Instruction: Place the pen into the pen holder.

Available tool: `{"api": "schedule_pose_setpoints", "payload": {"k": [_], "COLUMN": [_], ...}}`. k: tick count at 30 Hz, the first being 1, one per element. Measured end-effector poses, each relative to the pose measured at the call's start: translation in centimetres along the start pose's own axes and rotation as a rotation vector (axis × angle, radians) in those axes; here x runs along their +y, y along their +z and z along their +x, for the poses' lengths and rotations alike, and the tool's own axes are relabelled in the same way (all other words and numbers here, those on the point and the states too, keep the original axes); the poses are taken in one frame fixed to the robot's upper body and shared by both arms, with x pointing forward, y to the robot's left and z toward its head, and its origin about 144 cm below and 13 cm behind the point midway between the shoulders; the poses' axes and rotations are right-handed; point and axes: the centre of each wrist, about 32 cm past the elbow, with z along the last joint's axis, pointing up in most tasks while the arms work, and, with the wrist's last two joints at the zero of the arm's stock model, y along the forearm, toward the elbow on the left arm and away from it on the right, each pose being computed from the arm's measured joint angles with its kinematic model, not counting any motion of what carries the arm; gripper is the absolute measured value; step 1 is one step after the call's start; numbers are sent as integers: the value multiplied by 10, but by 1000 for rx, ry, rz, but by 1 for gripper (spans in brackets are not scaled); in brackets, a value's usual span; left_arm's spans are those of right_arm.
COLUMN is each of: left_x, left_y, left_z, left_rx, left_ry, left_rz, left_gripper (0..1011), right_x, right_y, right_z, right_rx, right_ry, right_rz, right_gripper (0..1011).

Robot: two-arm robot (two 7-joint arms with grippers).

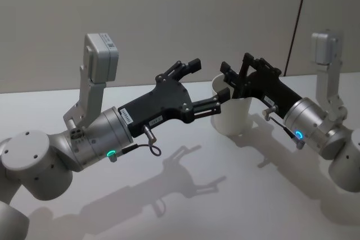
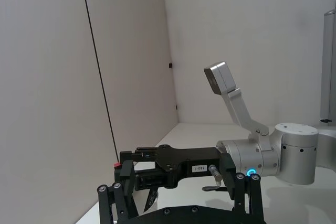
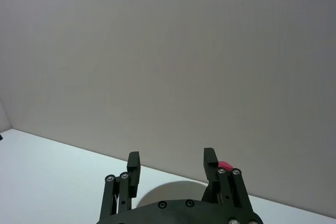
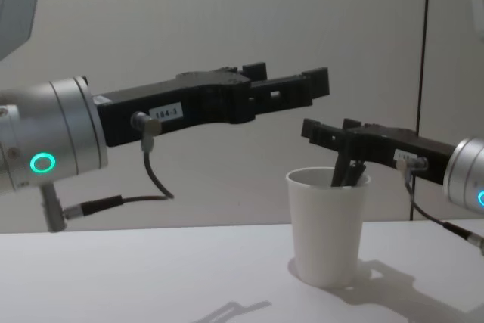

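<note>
1. While both arms are hanging above the pale tabletop (image 1: 185, 195), the plain white tapered paper cup (image 4: 327, 226) that serves as the pen holder is standing upright on it, towards the robot's right.
2. The right gripper (image 1: 232, 82), black and angular, is hovering just over the cup's rolled rim with its fingers spread apart and nothing between them.
3. Something dark and slim is poking up inside the cup in the chest view, right under those fingers; I'm reading it as the pen (image 4: 349, 172) already dropped in, though it could be part of the gripper.
4. A small red bit is showing beside one fingertip in the right wrist view, and I can't tell what it belongs to.
5. The left gripper (image 1: 209, 85) is waiting beside the cup, held higher, its fingers parted and empty.
6. If that is the pen, I'd say only backing away is left.
7. The cup's inside is staying hidden from every angle, so how the pen is sitting is anyone's guess.
</note>
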Motion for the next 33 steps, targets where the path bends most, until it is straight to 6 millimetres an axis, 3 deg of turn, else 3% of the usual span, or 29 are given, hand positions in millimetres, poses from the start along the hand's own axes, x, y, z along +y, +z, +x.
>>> {"api": "schedule_pose_setpoints", "payload": {"k": [7,11,26,33], "left_x": [0,0,0,0], "left_y": [0,0,0,0], "left_z": [0,0,0,0], "left_rx": [0,0,0,-3], "left_ry": [0,0,0,8], "left_rz": [0,0,0,3], "left_gripper": [1001,1001,1001,1001], "right_x": [-3,-6,-36,-39], "right_y": [3,7,28,27], "right_z": [-1,-2,-7,-7], "right_rx": [21,44,157,148], "right_ry": [3,5,-24,-32], "right_rz": [19,45,159,152], "right_gripper": [928,1002,1002,1002]}}
